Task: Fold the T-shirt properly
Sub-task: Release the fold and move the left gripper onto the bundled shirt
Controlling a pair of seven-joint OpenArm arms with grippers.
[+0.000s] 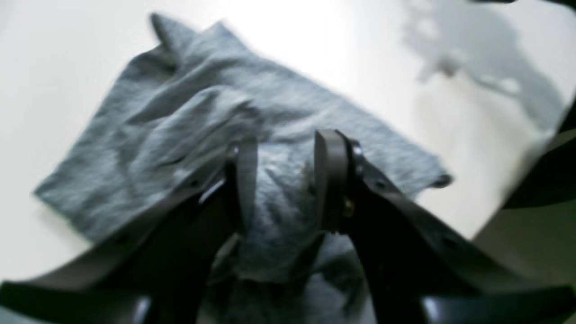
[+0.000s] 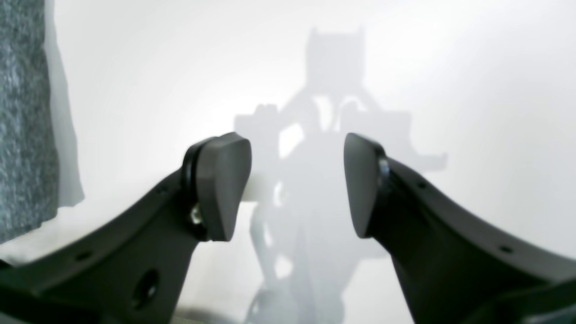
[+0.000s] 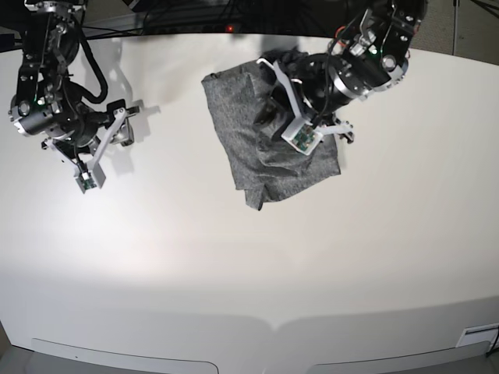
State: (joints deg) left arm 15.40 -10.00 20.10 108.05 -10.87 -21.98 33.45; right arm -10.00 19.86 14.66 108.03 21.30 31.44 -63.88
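Your left hand (image 1: 283,180) pinches a bunched fold of T-shirt (image 1: 180,135); at nine o'clock, your right hand (image 2: 297,184) hangs spread over bare worktop (image 2: 472,90).

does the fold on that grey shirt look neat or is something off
It's off. The T-shirt lies skewed on the table, its top rumpled, and a pinch of cloth stands bunched between the left gripper's fingers. The right gripper hangs open over bare table.

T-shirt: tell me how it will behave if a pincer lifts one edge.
The T-shirt would likely droop and sag, since its soft knit already lies in wrinkles and loose folds. It probably stretches and drags rather than lifts whole. It looks light, and the table seems smooth, so it may slide.
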